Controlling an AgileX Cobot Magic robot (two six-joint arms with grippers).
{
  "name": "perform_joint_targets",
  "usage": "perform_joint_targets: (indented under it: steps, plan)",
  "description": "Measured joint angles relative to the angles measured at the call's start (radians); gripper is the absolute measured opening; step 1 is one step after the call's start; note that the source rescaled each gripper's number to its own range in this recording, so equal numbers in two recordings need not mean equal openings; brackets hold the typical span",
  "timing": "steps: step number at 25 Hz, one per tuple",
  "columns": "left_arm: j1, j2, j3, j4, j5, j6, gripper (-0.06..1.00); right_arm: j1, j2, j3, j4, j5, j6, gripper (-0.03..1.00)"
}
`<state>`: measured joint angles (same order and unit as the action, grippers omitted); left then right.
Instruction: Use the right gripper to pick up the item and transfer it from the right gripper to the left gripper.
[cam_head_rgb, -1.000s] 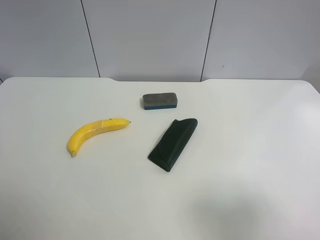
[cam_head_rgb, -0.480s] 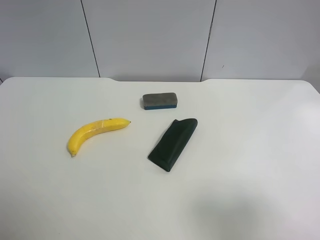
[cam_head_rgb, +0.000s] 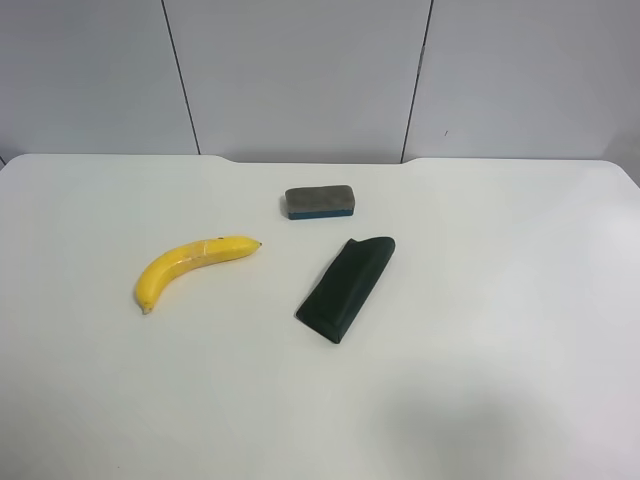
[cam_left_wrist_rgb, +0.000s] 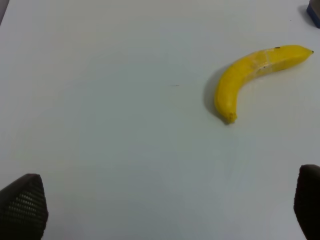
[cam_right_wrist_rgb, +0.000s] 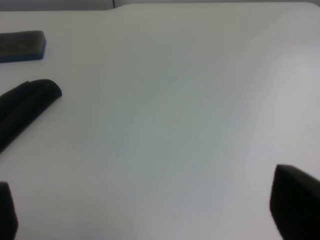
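Observation:
The yellow banana lies on the white table, left of centre in the exterior high view. It also shows in the left wrist view, well ahead of my left gripper, whose black fingertips stand wide apart and empty. My right gripper is open and empty too; its fingertips show at the frame's edges. The banana is out of the right wrist view. Neither arm shows in the exterior high view.
A dark green-black wedge pad lies at the table's centre and also shows in the right wrist view. A grey eraser with a blue base lies behind it, also in the right wrist view. Grey wall panels stand behind the table.

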<state>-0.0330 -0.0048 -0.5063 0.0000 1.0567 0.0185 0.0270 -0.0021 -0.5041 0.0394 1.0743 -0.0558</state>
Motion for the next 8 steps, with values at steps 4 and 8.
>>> perform_joint_targets:
  steps: [4, 8]
  plan:
    - [0.000, 0.000, 0.000, 0.000, 0.000, 0.000, 1.00, 0.000, 0.000, 0.000, 0.000, 0.000, 0.000, 1.00]
    - [0.000, 0.000, 0.000, 0.000, 0.000, 0.000, 1.00, 0.000, 0.000, 0.000, 0.000, 0.000, 0.000, 1.00]
